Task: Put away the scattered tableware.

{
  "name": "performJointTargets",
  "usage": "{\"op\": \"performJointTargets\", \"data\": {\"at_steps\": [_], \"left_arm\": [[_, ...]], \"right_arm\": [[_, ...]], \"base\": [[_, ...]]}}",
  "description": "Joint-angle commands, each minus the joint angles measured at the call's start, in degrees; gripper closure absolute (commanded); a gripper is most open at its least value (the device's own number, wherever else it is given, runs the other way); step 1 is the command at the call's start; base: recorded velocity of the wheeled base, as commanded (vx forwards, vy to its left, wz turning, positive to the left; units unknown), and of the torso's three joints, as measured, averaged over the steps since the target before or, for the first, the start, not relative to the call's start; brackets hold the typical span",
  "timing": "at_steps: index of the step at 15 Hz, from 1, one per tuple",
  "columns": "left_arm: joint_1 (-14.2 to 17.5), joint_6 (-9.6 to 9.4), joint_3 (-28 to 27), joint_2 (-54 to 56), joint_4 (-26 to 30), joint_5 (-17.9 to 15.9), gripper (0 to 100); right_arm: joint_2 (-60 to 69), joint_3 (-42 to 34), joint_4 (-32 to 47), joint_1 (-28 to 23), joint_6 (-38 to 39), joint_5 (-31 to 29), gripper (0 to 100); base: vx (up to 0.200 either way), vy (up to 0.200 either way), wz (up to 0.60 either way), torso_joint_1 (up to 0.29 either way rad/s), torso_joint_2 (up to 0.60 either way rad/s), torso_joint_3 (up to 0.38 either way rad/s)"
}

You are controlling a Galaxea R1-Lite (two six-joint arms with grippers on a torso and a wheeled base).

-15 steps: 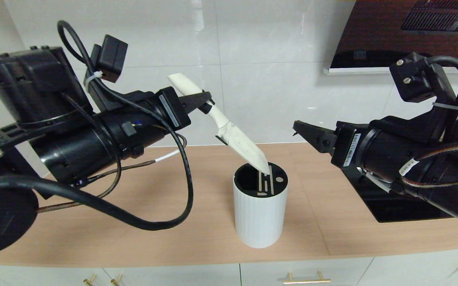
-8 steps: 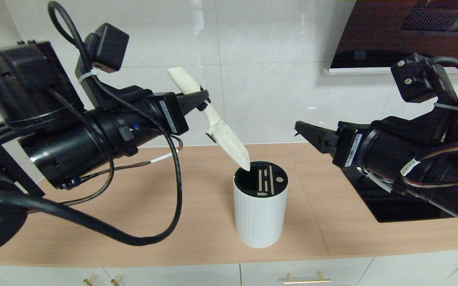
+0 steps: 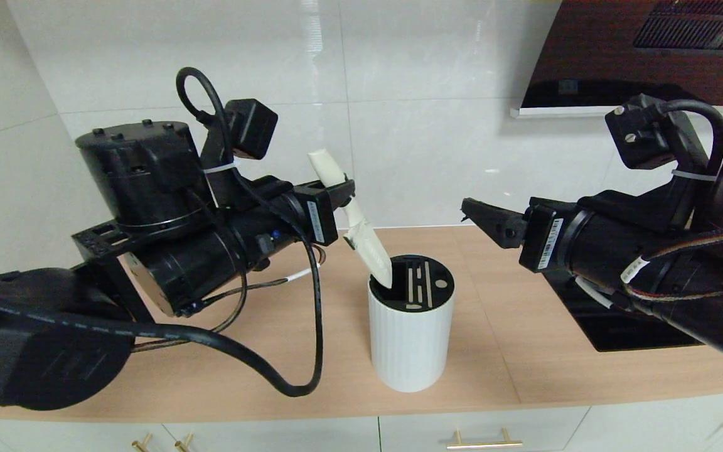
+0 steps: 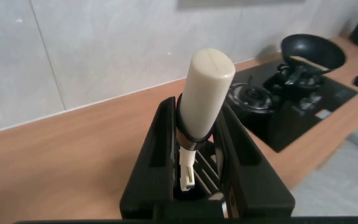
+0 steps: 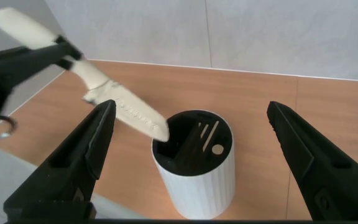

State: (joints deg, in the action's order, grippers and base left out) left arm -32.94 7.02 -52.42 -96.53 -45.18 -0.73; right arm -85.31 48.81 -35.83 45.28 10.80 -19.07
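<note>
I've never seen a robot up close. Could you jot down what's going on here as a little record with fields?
Container: white ribbed cylinder with black slotted top, upright on the wooden counter
Held item: cream-handled white-bladed knife, tilted, tip in the cylinder's wide opening
Left gripper: shut on the knife handle
Right gripper: open, empty, above the counter to the cylinder's right
Nearby: black cooktop

One knife [image 3: 366, 242]; one holder [image 3: 409, 342].
</note>
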Motion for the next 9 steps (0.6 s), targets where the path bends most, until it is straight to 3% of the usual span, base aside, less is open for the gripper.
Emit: {"op": "performJointTargets", "data": {"at_steps": [1, 9], "left_arm": [[-0.4, -0.43, 0.2, -2.0, -0.2, 0.2, 100], [-2.7, -0.52, 0.5, -7.2, -1.2, 0.3, 100]], "right_arm": [[-0.3, 0.0, 0.0, 0.0, 0.0, 0.0, 0], [-0.8, 0.1, 0.0, 0.0, 0.1, -0.1, 0]], "base": [[0.000, 0.000, 0.00, 0.000, 0.00, 0.000], [0.000, 0.000, 0.00, 0.000, 0.00, 0.000]]}}
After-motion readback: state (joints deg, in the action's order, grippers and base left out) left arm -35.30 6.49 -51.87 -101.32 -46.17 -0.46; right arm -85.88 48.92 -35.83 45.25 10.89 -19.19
